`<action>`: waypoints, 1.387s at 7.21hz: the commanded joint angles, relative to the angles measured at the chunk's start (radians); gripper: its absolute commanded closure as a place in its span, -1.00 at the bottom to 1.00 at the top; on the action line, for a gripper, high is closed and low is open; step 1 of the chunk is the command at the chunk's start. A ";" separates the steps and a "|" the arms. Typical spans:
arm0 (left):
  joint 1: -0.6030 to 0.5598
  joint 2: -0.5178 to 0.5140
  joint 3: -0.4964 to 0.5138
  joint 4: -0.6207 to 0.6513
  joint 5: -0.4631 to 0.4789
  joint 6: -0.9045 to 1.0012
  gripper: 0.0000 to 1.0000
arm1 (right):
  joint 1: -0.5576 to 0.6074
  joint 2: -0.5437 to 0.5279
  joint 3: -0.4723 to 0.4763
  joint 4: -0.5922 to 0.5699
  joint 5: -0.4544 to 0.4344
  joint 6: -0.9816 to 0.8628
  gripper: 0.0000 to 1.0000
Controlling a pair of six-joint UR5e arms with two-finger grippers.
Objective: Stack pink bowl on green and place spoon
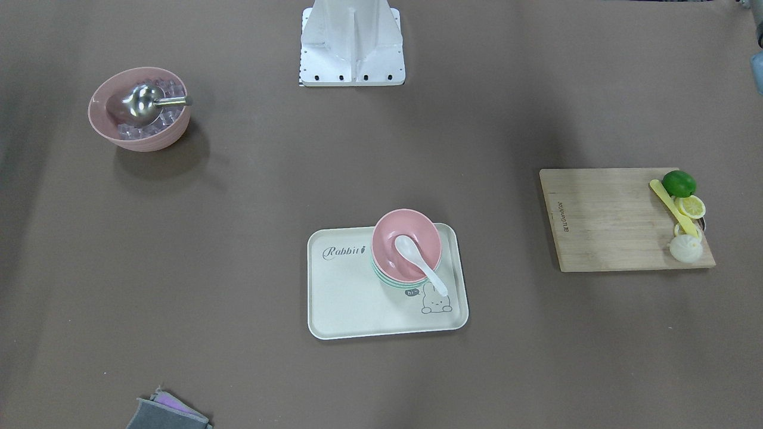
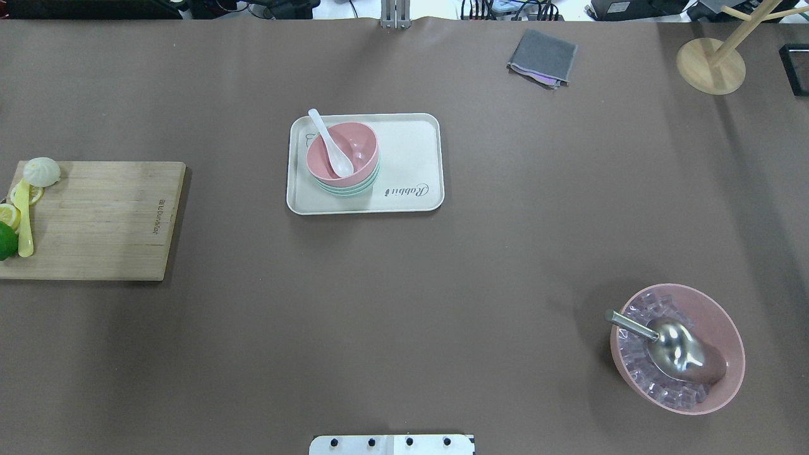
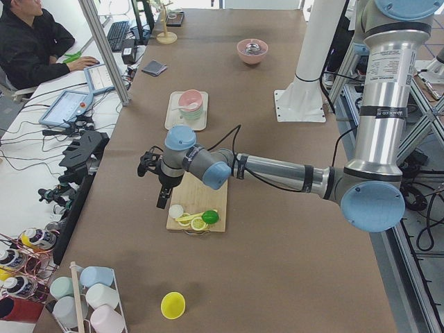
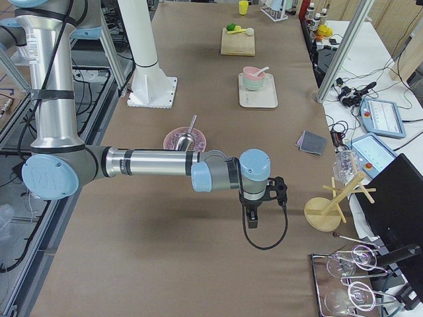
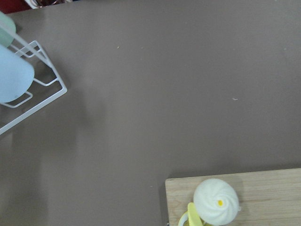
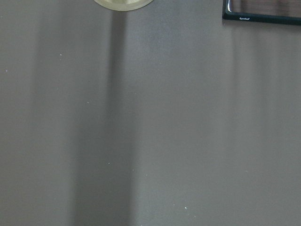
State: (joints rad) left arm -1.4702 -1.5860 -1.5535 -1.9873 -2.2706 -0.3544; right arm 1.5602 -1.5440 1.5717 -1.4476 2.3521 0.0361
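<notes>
The small pink bowl (image 1: 417, 231) (image 2: 360, 146) sits nested on top of the mint-green bowls (image 1: 387, 281) (image 2: 354, 190) on a cream tray (image 1: 346, 298) (image 2: 411, 158). The white spoon (image 1: 417, 259) (image 2: 328, 142) lies in the pink bowl with its handle over the rim. The left gripper (image 3: 162, 200) hangs over the table's end beside the cutting board, far from the tray. The right gripper (image 4: 251, 219) hangs over the other end, near a wooden stand. Both show only in side views, so I cannot tell whether they are open or shut.
A large ribbed pink bowl (image 2: 720, 328) holds ice and a steel scoop. A wooden cutting board (image 2: 95, 221) carries a lime, lemon slices, a yellow utensil and a white bun. A grey cloth (image 2: 542, 57) and a wooden stand (image 2: 711, 66) are at the far edge.
</notes>
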 commanded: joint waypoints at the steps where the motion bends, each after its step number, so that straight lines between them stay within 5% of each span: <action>1: -0.061 0.052 0.015 0.002 -0.072 0.050 -0.96 | -0.003 0.016 -0.005 0.000 0.001 0.002 -1.00; 10: -0.062 0.015 0.001 0.078 -0.067 0.041 -0.96 | -0.002 0.016 0.002 -0.036 0.021 0.053 -1.00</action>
State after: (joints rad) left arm -1.5324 -1.5671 -1.5514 -1.9144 -2.3386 -0.3128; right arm 1.5585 -1.5315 1.5694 -1.4654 2.3749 0.0717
